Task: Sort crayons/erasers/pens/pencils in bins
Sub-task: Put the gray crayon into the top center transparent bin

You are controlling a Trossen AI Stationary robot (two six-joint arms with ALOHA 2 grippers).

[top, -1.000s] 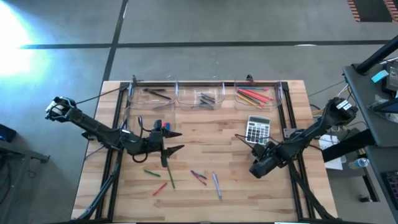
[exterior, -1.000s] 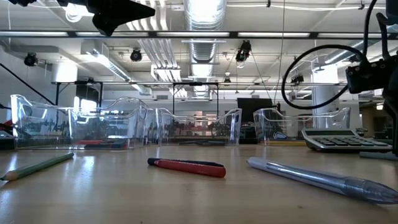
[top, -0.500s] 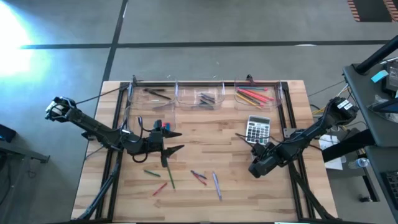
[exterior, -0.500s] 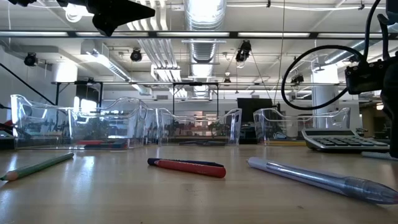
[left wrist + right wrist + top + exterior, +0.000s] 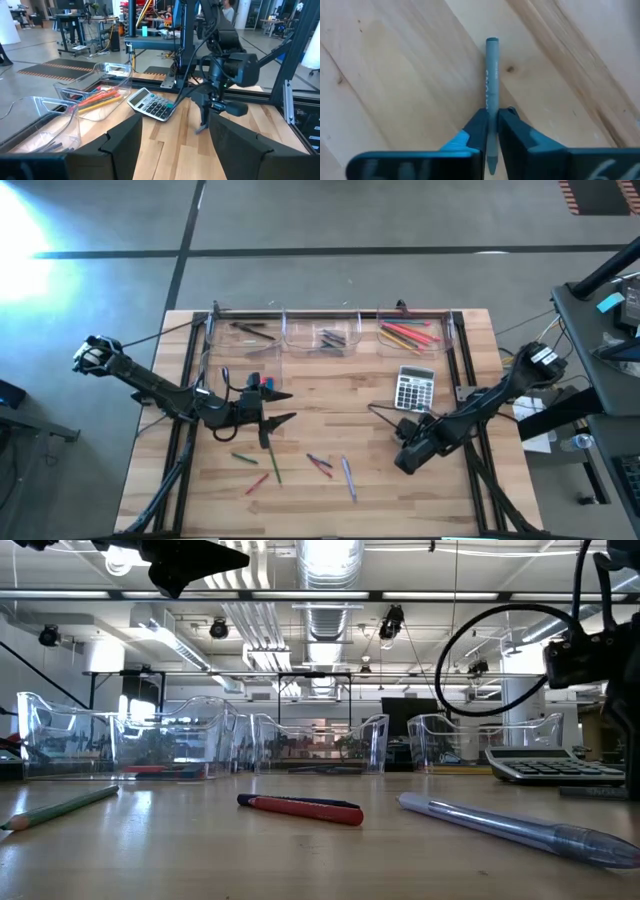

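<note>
Down at the lower right of the high view, the right gripper (image 5: 405, 462) sits low over the wooden table (image 5: 330, 395), and its wrist view shows the two dark fingers (image 5: 479, 129) pinched together on a grey-blue crayon (image 5: 492, 80), which lies flat on the boards with one end poking out past the tips. From above, that crayon is hidden under the gripper body.

At left centre of the high view the left gripper (image 5: 275, 407) hangs above the table, jaws spread wide with nothing between them; its wrist view looks between its fingers (image 5: 122, 145) toward the right arm and a grey calculator (image 5: 151, 104).

Clear bins (image 5: 325, 332) stand in a row along the upper edge of the table, the rightmost holding orange and red pencils (image 5: 408, 335). A fourth bin lies below the row's left end, holding erasers (image 5: 260, 384).

Loose sticks are scattered at lower centre: a green pencil (image 5: 60, 809), a red pen (image 5: 300, 808) and a clear pen (image 5: 505, 827), seen large in the low view. Part of the right arm shows there, at the right edge, and the left gripper's dark fingers at the upper left.
</note>
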